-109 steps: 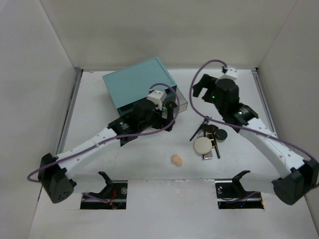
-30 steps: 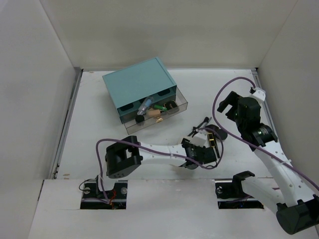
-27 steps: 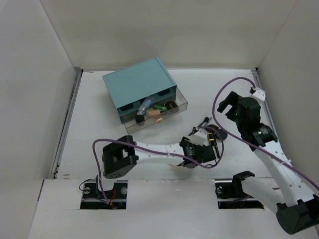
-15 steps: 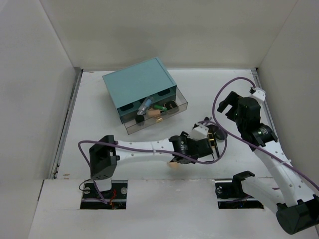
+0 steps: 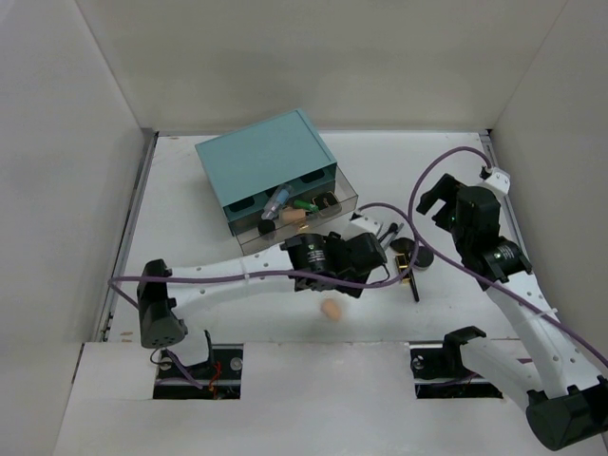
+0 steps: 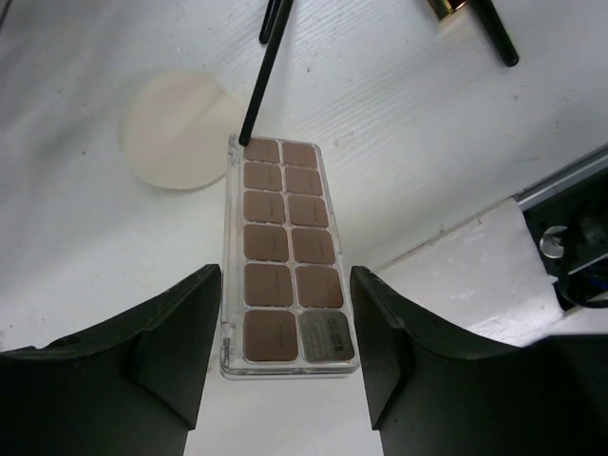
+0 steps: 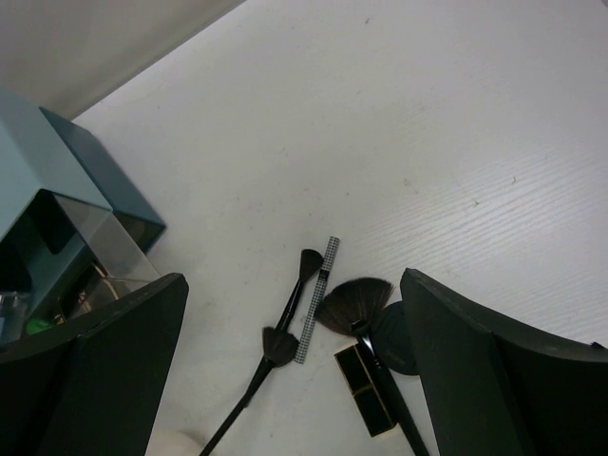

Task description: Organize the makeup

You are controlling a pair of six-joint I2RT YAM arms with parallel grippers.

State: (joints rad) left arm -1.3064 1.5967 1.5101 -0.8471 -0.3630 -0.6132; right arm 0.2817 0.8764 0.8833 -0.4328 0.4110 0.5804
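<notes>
My left gripper (image 6: 285,280) is shut on a clear palette (image 6: 285,209) of brown squares, held above the table. Under it lie a cream round puff (image 6: 179,128) and a black brush handle (image 6: 266,71). In the top view that gripper (image 5: 372,249) hangs between the open drawer (image 5: 350,201) and the makeup pile. A peach sponge (image 5: 331,309) lies alone near the front. My right gripper (image 7: 293,285) is open and empty, high over brushes, a checkered pencil (image 7: 318,294), a black-and-gold lipstick (image 7: 366,389) and a round black compact (image 7: 394,337).
The teal box (image 5: 261,161) stands at the back left, its clear drawer pulled out with several small items inside. White walls close in the left, back and right. A raised ledge (image 5: 313,370) with two slots runs along the near edge.
The left arm went from the drawer to the pile, then lifted away toward the drawer with the palette. The right arm drew back to the right and has held still since.
</notes>
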